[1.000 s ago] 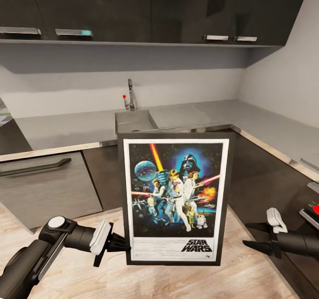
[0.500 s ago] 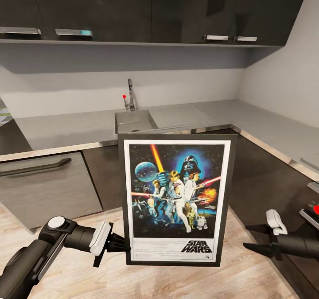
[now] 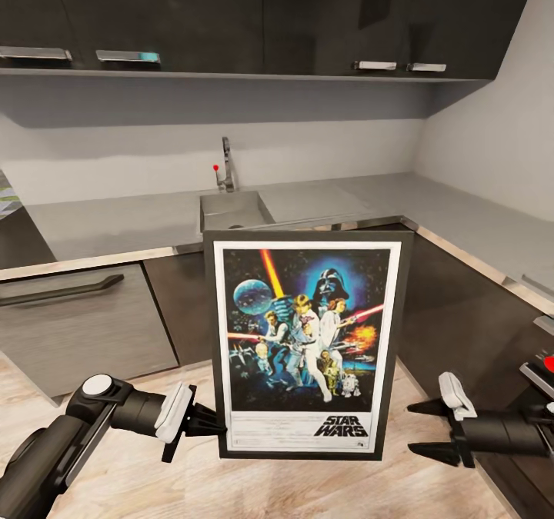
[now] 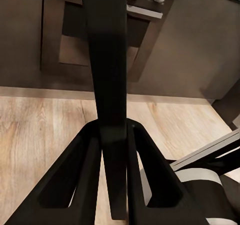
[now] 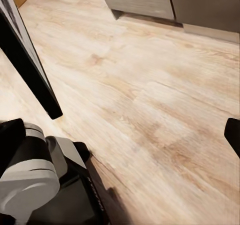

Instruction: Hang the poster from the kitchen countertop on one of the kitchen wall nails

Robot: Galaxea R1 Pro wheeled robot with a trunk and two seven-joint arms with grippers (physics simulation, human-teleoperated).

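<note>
The Star Wars poster (image 3: 305,344) stands upright in the air before the lower cabinets, print facing me. My left gripper (image 3: 214,425) is shut on its lower left frame edge; in the left wrist view the black frame edge (image 4: 107,60) runs between the two fingers (image 4: 85,170). My right gripper (image 3: 415,429) is open and level with the poster's lower right corner, a small gap away. The frame edge (image 5: 27,65) crosses the right wrist view. Behind lies the grey kitchen countertop (image 3: 115,227) with its sink (image 3: 231,210). The wall nails are out of view.
Dark wall cabinets (image 3: 269,19) hang above the pale wall. A tap (image 3: 227,164) stands behind the sink. A grey drawer front (image 3: 69,327) is at the left, and the hob's edge with a red knob (image 3: 548,363) at the right. Wooden floor (image 3: 138,488) lies below.
My right gripper has moved left towards the poster's lower right corner and a little lower. The poster and the left arm have barely shifted.
</note>
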